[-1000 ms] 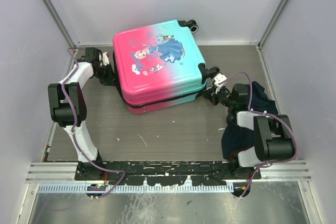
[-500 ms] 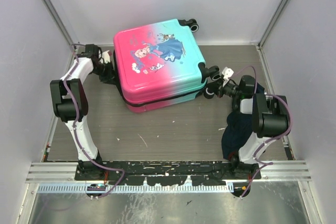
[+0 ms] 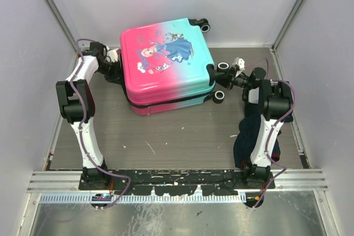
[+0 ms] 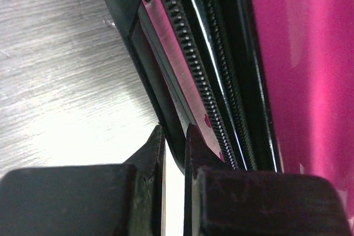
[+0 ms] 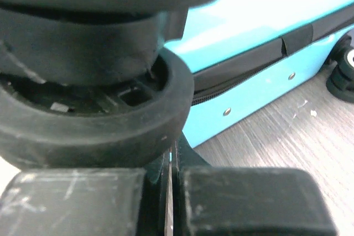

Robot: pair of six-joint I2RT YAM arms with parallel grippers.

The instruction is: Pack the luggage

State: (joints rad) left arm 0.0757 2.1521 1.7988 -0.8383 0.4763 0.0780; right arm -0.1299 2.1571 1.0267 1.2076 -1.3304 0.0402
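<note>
The luggage (image 3: 166, 67) lies shut and flat on the table, its pink end to the left and its turquoise end to the right. My left gripper (image 3: 117, 68) is at its pink left side. In the left wrist view the jaws (image 4: 174, 136) are shut on a thin black strip (image 4: 160, 75) running along the zipper seam of the pink shell (image 4: 310, 81). My right gripper (image 3: 229, 72) is shut with nothing between its fingers. Its tips (image 5: 172, 156) press against a black wheel (image 5: 94, 120) at the turquoise end (image 5: 254, 15).
A dark navy cloth heap (image 3: 251, 136) lies by the right arm's base. Two more black wheels (image 3: 219, 96) (image 3: 204, 26) stick out at the luggage's right end. Grey walls close in the back and both sides of the wooden table (image 3: 166, 136).
The luggage has turned slightly clockwise and slid toward the back wall. Both grippers moved back with it, the right one staying on the wheel.
</note>
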